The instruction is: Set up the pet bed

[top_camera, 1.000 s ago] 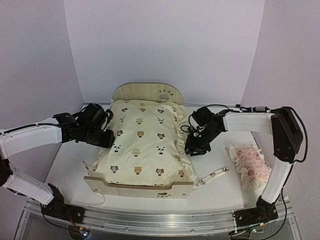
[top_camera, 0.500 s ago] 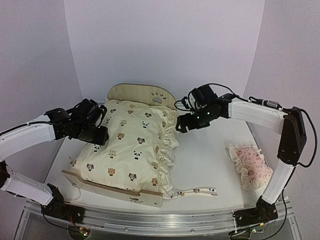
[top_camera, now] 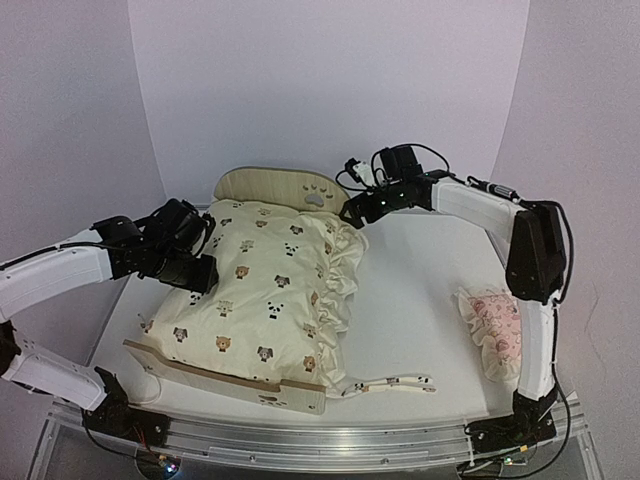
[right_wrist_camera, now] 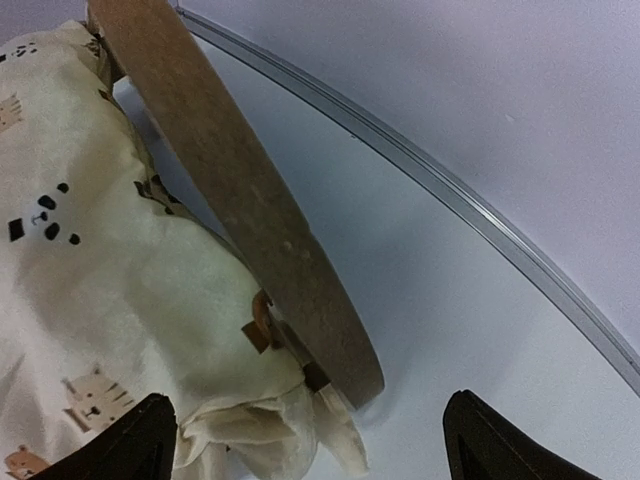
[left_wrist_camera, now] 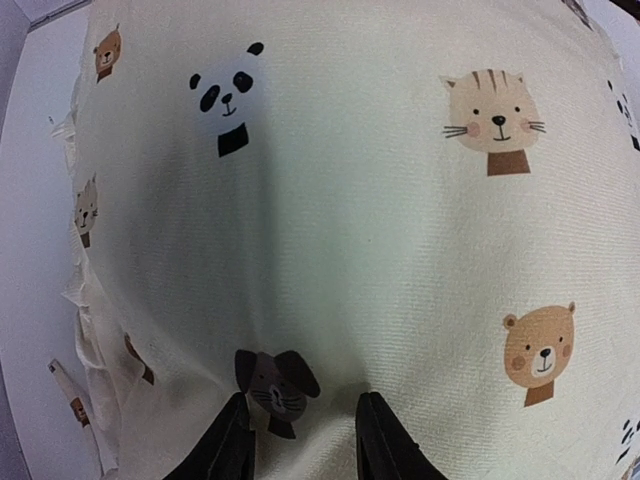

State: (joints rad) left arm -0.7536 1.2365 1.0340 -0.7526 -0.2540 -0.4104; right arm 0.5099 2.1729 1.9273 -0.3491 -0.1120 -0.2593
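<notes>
Across the left half of the worktop lies the pet bed, skewed, headboard far. Right gripper hovers at the headboard's right end, jaws wide, empty; left gripper hovers part open over the cushion's left side.

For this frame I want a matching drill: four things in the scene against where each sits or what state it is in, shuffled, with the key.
Things
1. cream animal-print ruffled cushion
2. small pink ruffled pillow
3. light-wood rounded headboard with paw-print cutout
4. right gripper

Place or state
A. open, by the headboard's right end
B. on the white table, far right
C. on the pet bed, its left side under the part-open left gripper
D. at the far end, behind the cushion

Pairs: 1-C, 2-B, 3-D, 4-A
</notes>
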